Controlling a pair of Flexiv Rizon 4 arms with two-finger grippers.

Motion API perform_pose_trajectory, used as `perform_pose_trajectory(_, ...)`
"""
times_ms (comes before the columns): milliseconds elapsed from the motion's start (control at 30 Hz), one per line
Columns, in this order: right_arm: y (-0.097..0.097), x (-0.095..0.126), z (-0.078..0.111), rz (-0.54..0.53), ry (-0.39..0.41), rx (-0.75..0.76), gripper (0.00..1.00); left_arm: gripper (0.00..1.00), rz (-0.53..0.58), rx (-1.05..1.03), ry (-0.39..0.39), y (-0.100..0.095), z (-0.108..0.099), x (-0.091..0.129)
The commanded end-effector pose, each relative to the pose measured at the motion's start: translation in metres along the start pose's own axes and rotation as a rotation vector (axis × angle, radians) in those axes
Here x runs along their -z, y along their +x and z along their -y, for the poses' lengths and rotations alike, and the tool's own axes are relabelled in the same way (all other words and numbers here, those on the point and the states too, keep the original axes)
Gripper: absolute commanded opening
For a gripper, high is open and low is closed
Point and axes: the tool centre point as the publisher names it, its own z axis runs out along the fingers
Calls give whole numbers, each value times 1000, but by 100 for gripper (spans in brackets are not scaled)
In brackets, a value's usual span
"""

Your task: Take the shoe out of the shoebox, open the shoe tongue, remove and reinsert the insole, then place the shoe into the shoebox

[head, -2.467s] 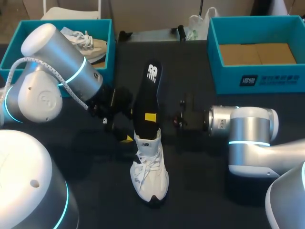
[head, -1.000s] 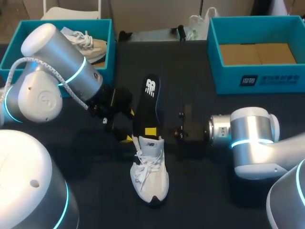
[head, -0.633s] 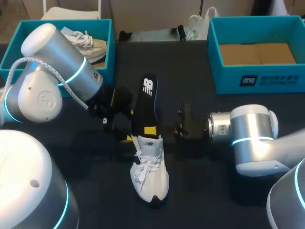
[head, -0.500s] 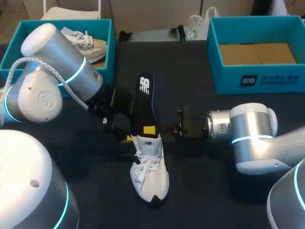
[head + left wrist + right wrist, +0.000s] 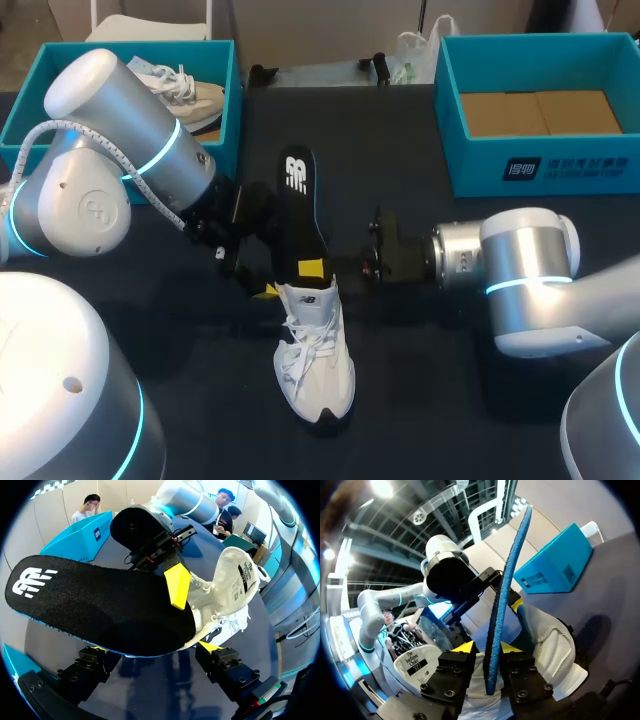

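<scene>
One white shoe [image 5: 315, 350] lies on the dark table [image 5: 430, 400], with its toe to the near edge and its heel to the far side. From its opening rises the black insole [image 5: 297, 205], tilted up and away, its lower end inside the shoe. The right gripper [image 5: 486, 647] is clenched on the insole just above the collar, one yellow tip on each face. The left gripper [image 5: 155, 648] is at the heel of the shoe, under the insole; whether it grasps the shoe I cannot tell. Two teal boxes stand at the far corners, well apart from the shoe: the left shoebox [image 5: 228, 110] holds a second shoe [image 5: 190, 92], and the right shoebox [image 5: 540, 165] shows a brown cardboard floor
</scene>
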Motion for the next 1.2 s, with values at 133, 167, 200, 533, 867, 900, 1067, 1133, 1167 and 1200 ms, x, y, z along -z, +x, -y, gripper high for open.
perform_pose_trajectory(133, -3, -1, -4, -5, 15, 14, 33, 100, 0, 0, -2, 0, 0, 0)
perform_pose_trajectory(167, -2, -1, -5, -6, 17, 19, 33, 100, 0, 0, -2, 0, 0, 0)
perform_pose_trajectory(200, -2, -1, -6, -9, 18, 24, 33, 100, 0, 0, -2, 0, 0, 0)
perform_pose_trajectory(533, 0, -3, -19, -21, 45, 64, 35, 100, 0, 0, -2, 0, 0, 0)
perform_pose_trajectory(867, -1, -9, -48, -18, 76, 110, 30, 100, 0, 0, -2, 0, 0, 0)
perform_pose_trajectory(900, -1, -10, -50, -18, 78, 110, 27, 100, 0, 0, -2, 0, 0, 0)
perform_pose_trajectory(1067, -5, -13, -51, -8, 80, 102, 0, 100, 0, 0, -2, 0, 0, 0)
perform_pose_trajectory(1133, -6, -14, -48, -4, 79, 94, 0, 100, 0, 0, -2, 0, 0, 0)
perform_pose_trajectory(1167, -7, -13, -46, 0, 79, 90, 0, 100, 0, 0, -2, 0, 0, 0)
perform_pose_trajectory(1200, -7, -13, -43, 2, 78, 86, 0, 100, 0, 0, -2, 0, 0, 0)
